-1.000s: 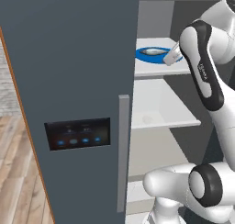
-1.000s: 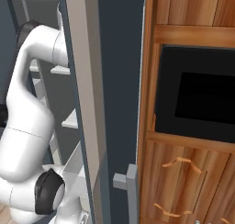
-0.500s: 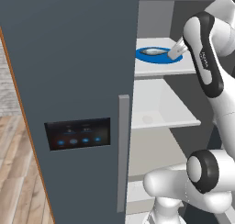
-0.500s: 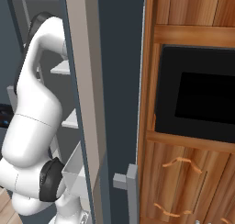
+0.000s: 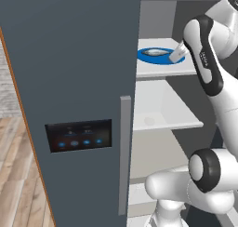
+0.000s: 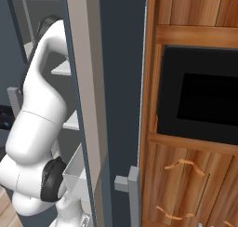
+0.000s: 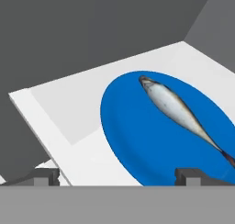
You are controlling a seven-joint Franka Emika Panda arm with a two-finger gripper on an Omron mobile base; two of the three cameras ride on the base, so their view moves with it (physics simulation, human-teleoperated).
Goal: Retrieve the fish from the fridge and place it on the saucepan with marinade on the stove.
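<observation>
My gripper (image 7: 117, 175) is inside the fridge (image 5: 74, 82), hanging just over the near edge of a white shelf (image 7: 69, 108). My jaws stand spread as wide as they go, one tip low at each side of the hand view, and nothing is between them.

The fish (image 7: 181, 110) lies on a blue plate (image 7: 137, 131) on that shelf, running slantwise from the plate's far rim toward its right edge, with its head at the far end and its dark tail at the plate's right rim. The plate sits toward the right part of the shelf, and its near rim reaches down between my fingertips. I am touching neither plate nor fish.

From the left base view the plate (image 5: 160, 55) sits on the upper shelf, with the fish (image 5: 157, 51) a small grey sliver on it and my hand just at the plate's right rim. A lower shelf (image 5: 162, 110) is below it.

The closed fridge door carries a long grey handle (image 5: 124, 156) and a black panel (image 5: 79, 135) with blue lights; there may be small marks above the lights, but I cannot read them. On the arm's dark sleeve there is faint lettering, too small to make out.

To the right of the fridge stands a wooden cabinet (image 6: 195, 35) with a black oven window (image 6: 204, 98).
</observation>
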